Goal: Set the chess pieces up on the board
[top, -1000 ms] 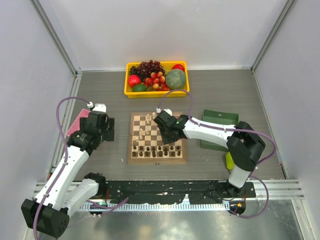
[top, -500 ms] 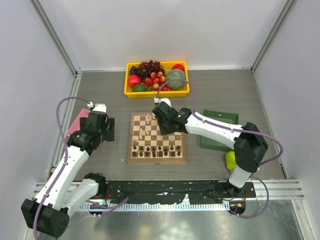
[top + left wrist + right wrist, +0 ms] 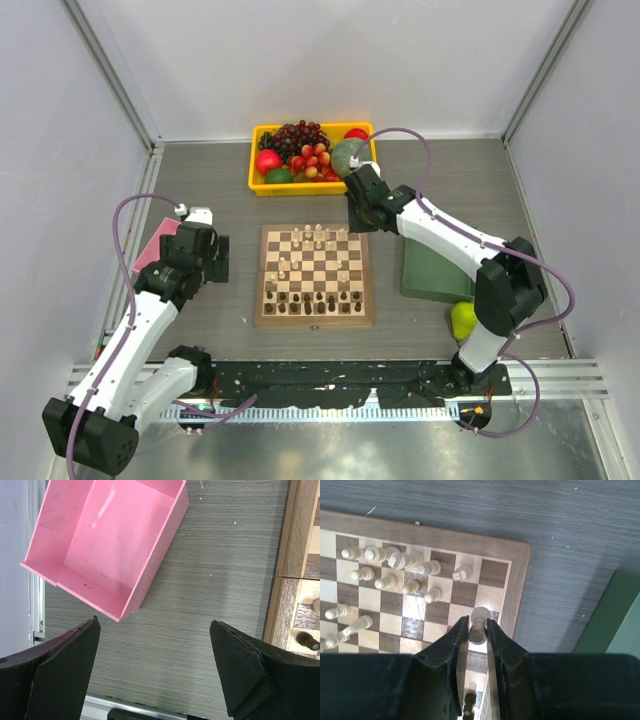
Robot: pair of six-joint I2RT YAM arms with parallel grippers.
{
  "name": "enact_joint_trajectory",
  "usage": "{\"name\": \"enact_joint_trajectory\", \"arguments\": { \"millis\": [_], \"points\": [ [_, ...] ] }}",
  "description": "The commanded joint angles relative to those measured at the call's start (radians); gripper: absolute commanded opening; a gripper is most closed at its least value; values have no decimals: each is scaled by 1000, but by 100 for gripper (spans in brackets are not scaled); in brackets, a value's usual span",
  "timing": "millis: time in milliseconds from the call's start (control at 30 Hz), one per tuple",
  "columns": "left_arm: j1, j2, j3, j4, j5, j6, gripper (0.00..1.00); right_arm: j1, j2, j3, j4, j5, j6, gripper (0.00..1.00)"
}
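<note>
Cream-white turned wood, the chess piece [image 3: 480, 614] looks light, hard and slick, likely to twist if nipped off-centre. The right gripper [image 3: 477, 625] pinches its stem above the board [image 3: 517, 587], near the far right corner. The left gripper [image 3: 154, 625] hangs spread wide beside the pink tray [image 3: 155, 560].

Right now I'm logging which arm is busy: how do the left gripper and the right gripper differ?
The left gripper stands wide open and empty; the right gripper is shut on a cream-white chess piece. The left gripper hangs over the table between the pink tray and the chessboard; the right gripper is by the chessboard's far right corner. Both are black.
</note>
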Motion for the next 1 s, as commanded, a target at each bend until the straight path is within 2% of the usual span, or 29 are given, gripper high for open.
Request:
{"name": "enact_joint_trajectory", "arguments": {
  "millis": [0, 300, 967],
  "points": [
    [4, -3, 26, 6, -1, 11, 99, -15, 68, 70, 35, -25, -32, 26],
    [4, -1, 29, 5, -8, 8, 99, -36, 179, 116, 60, -21, -38, 26],
    [4, 5, 28, 5, -5, 9, 99, -59, 259, 114, 75, -30, -49, 27]
  ]
}}
